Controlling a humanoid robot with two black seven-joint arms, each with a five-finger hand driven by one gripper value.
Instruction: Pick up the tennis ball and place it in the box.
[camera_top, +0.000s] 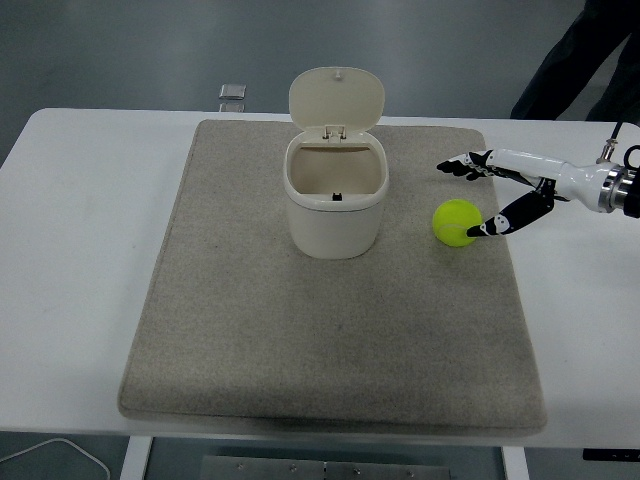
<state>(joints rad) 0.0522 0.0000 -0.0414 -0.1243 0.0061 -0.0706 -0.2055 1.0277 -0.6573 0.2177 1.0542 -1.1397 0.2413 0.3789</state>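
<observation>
A yellow-green tennis ball (456, 222) lies on the grey mat (330, 320), right of a cream box (335, 205) whose hinged lid stands up at the back. My right hand (470, 198) reaches in from the right edge, low over the mat and just right of the ball. Its fingers are spread, with the upper fingertips (450, 166) behind the ball and the thumb tip (478, 231) beside the ball's right side. It holds nothing. My left arm does not show.
The mat covers most of the white table (80, 230). A small clear object (232, 92) lies at the table's far edge. A person in dark clothing (575, 60) stands at the top right.
</observation>
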